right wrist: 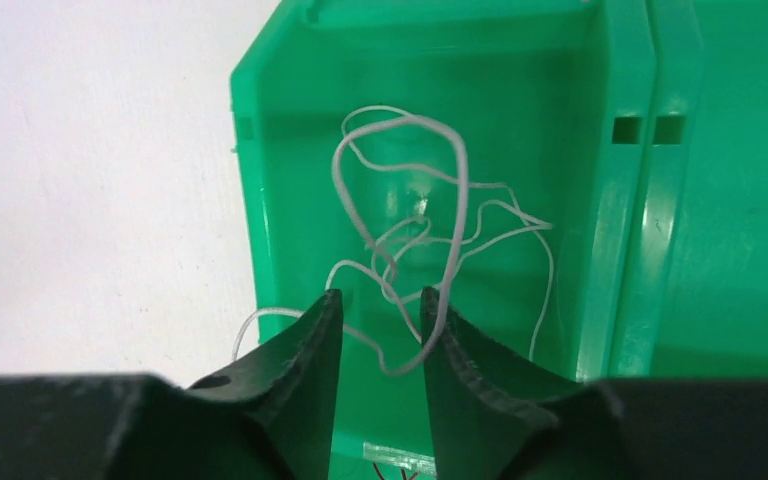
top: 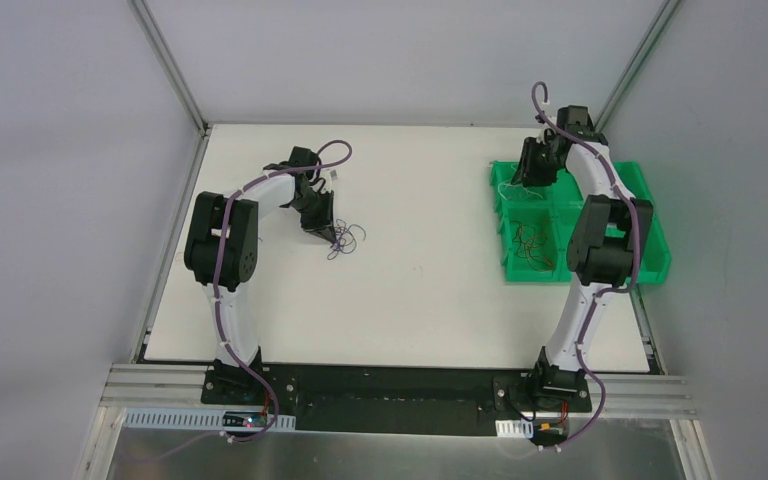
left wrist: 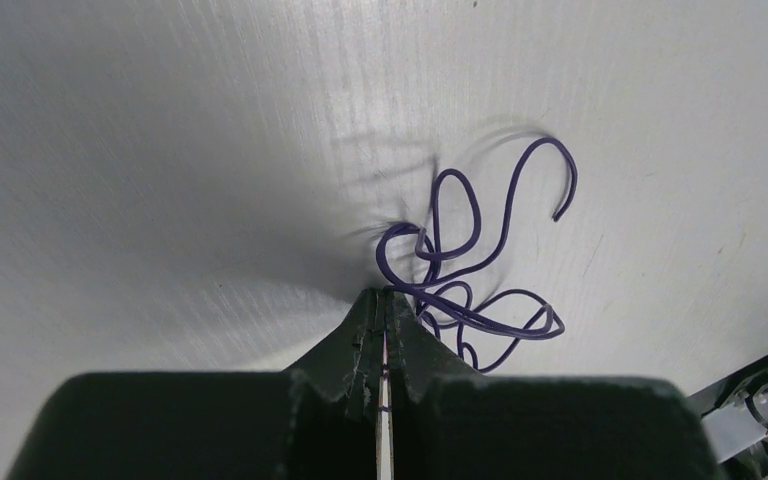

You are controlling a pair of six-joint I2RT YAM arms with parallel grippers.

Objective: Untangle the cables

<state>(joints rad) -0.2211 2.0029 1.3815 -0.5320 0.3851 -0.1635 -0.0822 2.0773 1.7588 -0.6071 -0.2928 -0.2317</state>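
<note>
A thin purple cable bundle (top: 346, 240) lies in loose loops on the white table, left of centre. My left gripper (top: 334, 232) is down at its left edge. In the left wrist view the gripper (left wrist: 385, 292) is shut with a strand of the purple bundle (left wrist: 480, 290) pinched at its tips. My right gripper (top: 532, 182) hangs over the far left compartment of the green bin (top: 655, 230). In the right wrist view the gripper (right wrist: 381, 296) is open, and a white cable (right wrist: 450, 200) loops between the jaws and along the right finger (right wrist: 460, 350).
A reddish and orange cable tangle (top: 532, 245) lies in the bin compartment nearer to me. The bin wall (right wrist: 260, 150) stands just left of the right gripper. The table edge runs along aluminium frame rails at left and front.
</note>
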